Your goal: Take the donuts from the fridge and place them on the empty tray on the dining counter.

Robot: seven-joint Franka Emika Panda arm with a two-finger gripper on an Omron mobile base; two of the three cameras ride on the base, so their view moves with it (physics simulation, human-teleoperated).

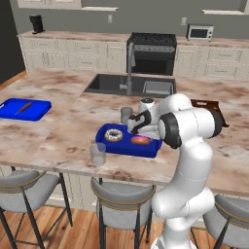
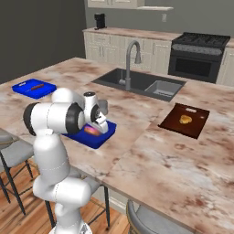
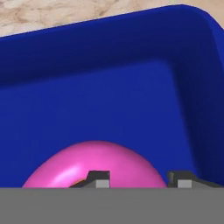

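Two donuts are sitting in the deep blue tray (image 1: pixel 108 144) on the marble table (image 1: pixel 63 136): the white-iced donut (image 1: pixel 114 134) at its left end and the pink donut (image 1: pixel 140 140) at its right end, well apart from each other. The gripper (image 3: pixel 139 179) is hanging low over the pink donut (image 3: pixel 94 164), close to the tray's right wall (image 3: pixel 205 87). In the hand view the two fingertips (image 3: pixel 97 178) are standing spread, one over the donut's ring and the other just beside its outer edge, so the jaws are parted and not pinching anything that I can see; whether they are touching the icing I cannot tell.

Around the tray I am counting two clear glasses: one (image 1: pixel 97 153) just in front of it near the table's edge, another (image 1: pixel 126 115) just behind it. A flatter blue tray (image 1: pixel 24 109) is lying well off to the left with a thin brown item on it, and one dark brown tray (image 2: pixel 184 119) is lying to the right, carrying a small golden piece of food (image 2: pixel 185 119). One dark sink (image 1: pixel 130 85) with one tall faucet (image 1: pixel 130 65) is sitting behind the tray. Three grey stools (image 1: pixel 121 204) are lining the near edge in the left base view.
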